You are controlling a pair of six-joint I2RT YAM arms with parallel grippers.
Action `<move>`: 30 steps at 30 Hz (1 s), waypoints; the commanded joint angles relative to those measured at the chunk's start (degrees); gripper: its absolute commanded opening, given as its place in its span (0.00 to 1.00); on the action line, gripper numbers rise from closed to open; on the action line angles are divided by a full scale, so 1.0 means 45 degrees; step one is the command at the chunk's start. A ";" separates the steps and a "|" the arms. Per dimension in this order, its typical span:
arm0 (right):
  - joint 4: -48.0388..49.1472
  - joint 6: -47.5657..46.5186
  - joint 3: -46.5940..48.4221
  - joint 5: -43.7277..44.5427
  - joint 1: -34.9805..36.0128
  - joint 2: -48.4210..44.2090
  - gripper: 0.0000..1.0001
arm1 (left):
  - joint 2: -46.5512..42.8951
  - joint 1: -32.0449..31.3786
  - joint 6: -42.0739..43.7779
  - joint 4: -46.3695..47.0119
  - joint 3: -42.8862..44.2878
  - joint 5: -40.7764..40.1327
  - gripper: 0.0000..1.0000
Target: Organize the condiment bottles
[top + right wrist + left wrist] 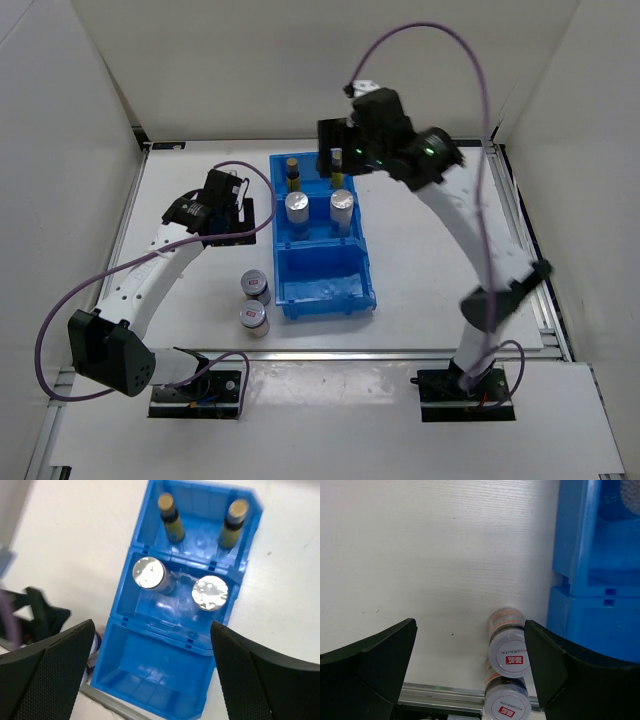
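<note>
Hovering, our left gripper (470,625) and right gripper (152,625) both hold their jaws spread and empty. Two short silver-lidded jars with red marks (509,652) stand just left of the vacant near compartment of the blue plastic bin (330,300); we should straddle one squarely, sparing its neighbour.

Looks like robot lab, test booth. Plain white walls (300,70) close in white counter (410,300) on three sides. Two robot arms bolted at near edge: left arm (150,285), right arm (465,235). Purple cables (438,26) loop from arms. Metal rail (400,352) runs along counter front. On counter: blue plastic bin (325,290), small condiment bottles (254,316).
</note>
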 commanded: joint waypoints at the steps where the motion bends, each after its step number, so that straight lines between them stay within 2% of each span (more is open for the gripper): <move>1: -0.0403 -0.0020 -0.2969 0.1413 0.0150 -0.3425 0.99 | -0.0172 0.0041 0.0193 0.0167 0.0092 0.1039 1.00; 6: -0.0403 0.1578 -0.8565 0.2158 0.0150 -0.7665 0.99 | 0.0609 0.0041 0.0177 0.0344 -0.0240 0.3307 1.00; 9: -0.0073 0.2265 -1.1529 0.2158 0.0150 -0.9348 0.99 | 0.0472 -0.0193 -0.0486 0.0343 -0.0727 0.3680 1.00; 11: -0.0071 0.2600 -1.2476 0.2158 0.0150 -0.9861 0.99 | 0.0316 -0.0466 -0.0722 0.0343 -0.0847 0.3683 1.00; 16: -0.0751 0.2582 -1.3359 0.1845 0.0150 -1.0585 0.99 | 0.0179 -0.1091 -0.1093 0.0186 -0.1334 0.3565 1.00; 21: -0.1945 0.2463 -1.3475 0.2626 0.0150 -1.1443 0.99 | 0.0315 -0.1540 -0.1679 -0.0299 -0.1628 0.3120 1.00; 27: -0.2591 0.2463 -1.3886 0.3269 0.0150 -1.2616 0.99 | 0.0746 -0.1541 -0.2384 -0.0458 -0.1765 0.2862 1.00; 30: -0.2903 0.2463 -1.4218 0.3623 0.0150 -1.2754 0.99 | 0.0223 -0.1541 -0.2500 -0.0458 -0.1765 0.2745 1.00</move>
